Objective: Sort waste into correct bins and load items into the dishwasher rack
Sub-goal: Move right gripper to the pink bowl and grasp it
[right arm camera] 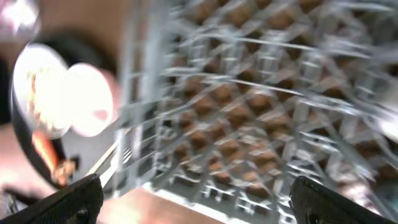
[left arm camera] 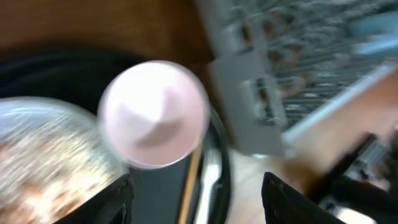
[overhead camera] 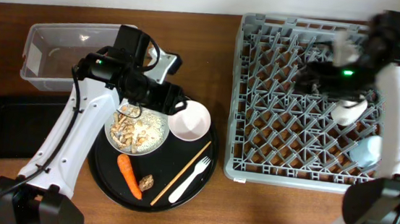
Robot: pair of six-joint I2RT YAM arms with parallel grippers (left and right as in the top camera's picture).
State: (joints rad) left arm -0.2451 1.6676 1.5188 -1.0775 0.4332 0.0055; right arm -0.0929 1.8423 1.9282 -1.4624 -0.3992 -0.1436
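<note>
The rack [overhead camera: 299, 180] fills the right half of the worktop [overhead camera: 264, 212]. Inside it, a white cup [overhead camera: 349, 110] sits toward 3 o'clock and a blue cup [overhead camera: 367, 150] toward 4 o'clock, both near the right wall. The right gripper [right arm camera: 196, 186] hangs over the upper part of the rack. It is blurred, but its fingers stand wide apart and nothing is between them.

At 9 o'clock from the rack lies the round tray [overhead camera: 110, 180]. On this tray the plate [overhead camera: 155, 138] is at 10 o'clock and carries the scraps [overhead camera: 127, 129]. The bowl [overhead camera: 190, 120] is at 1 o'clock, just beside the plate. The carrot [overhead camera: 129, 176] is at 7 o'clock with the lump [overhead camera: 146, 183] just beside it. The chopstick [overhead camera: 180, 174] and the fork [overhead camera: 191, 175] lie slanted, side by side, at 4 o'clock.

The left gripper [left arm camera: 196, 186] is above the place where plate and bowl meet, partly open and empty.

The tub [overhead camera: 67, 57] stands at 10 o'clock from the round tray, and the black tray [overhead camera: 17, 126] at 9 o'clock.
</note>
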